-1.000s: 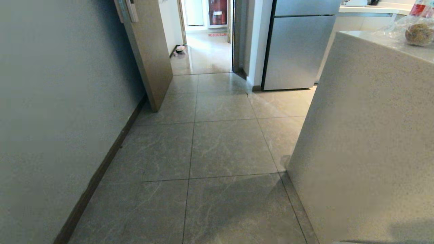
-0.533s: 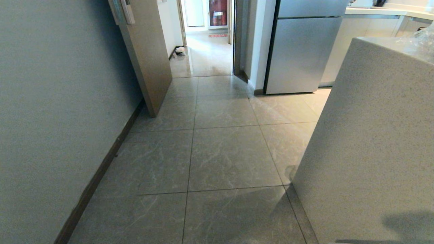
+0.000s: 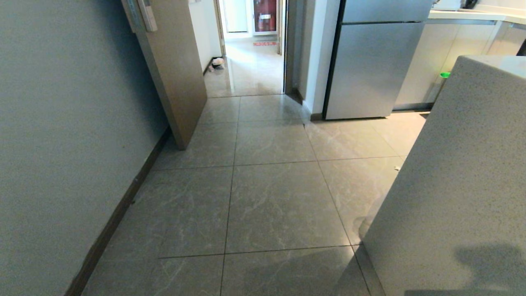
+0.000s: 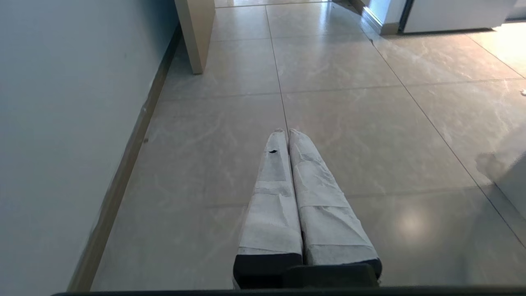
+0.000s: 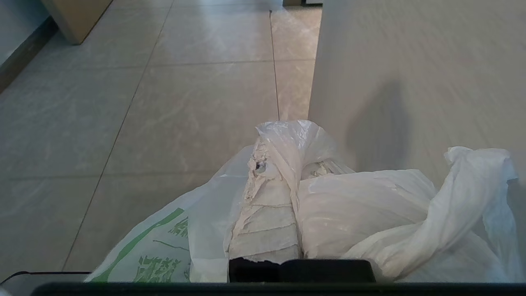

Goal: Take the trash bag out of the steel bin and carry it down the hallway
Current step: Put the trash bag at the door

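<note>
Low over the hallway (image 3: 271,193) tiles, right tool (image 5: 283,162) pinching the trash bag (image 5: 370,205)

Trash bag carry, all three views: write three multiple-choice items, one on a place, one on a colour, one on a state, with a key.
1. Where is the trash bag?
A. in the right claw
B. on the floor by the door
C. on the counter

2. What colour is the print on the bag?
A. red
B. green
C. blue

3. How does the left claw stand?
A. wide open
B. shut on a bag
C. shut with nothing in it

Key: 1 A, the right wrist view shows plastic pinched between the wrapped fingers. 2 B, green bands and characters show on the white plastic. 3 C, the left wrist view shows the fingers pressed together over bare floor tiles.
</note>
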Available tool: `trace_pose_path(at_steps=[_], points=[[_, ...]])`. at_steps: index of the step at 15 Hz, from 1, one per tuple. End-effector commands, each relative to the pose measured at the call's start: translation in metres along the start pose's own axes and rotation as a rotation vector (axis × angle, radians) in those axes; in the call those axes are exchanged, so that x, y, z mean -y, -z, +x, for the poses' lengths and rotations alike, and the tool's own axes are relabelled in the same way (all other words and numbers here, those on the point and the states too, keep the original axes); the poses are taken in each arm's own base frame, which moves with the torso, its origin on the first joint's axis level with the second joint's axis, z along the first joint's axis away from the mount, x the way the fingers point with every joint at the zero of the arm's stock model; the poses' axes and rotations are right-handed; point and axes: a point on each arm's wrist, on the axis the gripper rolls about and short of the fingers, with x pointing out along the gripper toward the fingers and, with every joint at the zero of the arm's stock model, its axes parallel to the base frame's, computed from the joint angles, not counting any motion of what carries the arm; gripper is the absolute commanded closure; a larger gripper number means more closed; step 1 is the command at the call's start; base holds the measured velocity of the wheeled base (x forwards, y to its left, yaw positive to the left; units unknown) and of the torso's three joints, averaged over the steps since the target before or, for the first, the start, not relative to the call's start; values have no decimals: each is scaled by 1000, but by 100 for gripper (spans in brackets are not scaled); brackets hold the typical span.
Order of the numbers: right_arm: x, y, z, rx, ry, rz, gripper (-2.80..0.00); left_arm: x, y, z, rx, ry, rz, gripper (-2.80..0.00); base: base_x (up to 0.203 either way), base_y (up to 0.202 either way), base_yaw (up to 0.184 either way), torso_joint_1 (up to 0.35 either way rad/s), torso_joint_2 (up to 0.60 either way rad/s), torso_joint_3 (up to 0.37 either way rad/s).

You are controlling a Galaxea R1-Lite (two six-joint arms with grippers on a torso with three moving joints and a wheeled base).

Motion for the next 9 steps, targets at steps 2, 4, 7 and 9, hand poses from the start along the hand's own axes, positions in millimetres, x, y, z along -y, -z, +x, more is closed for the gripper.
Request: trace_pose_path(at_steps=[2,4,7,9], points=[[0,0,0,-1,-1,0,0,0,0,0,1,0,-1,0,191,0,-1,3,-1,4],[0,0,0,-1,-1,0,0,0,0,0,1,0,-1,0,190,0,0,4,-1,4],[0,0,0,-1,-1,0,0,0,0,0,2,0,-1,0,191,0,0,4,7,3],[0,0,0,-1,-1,0,0,0,0,0,2,-1,-2,0,191,0,2,2,4,2]])
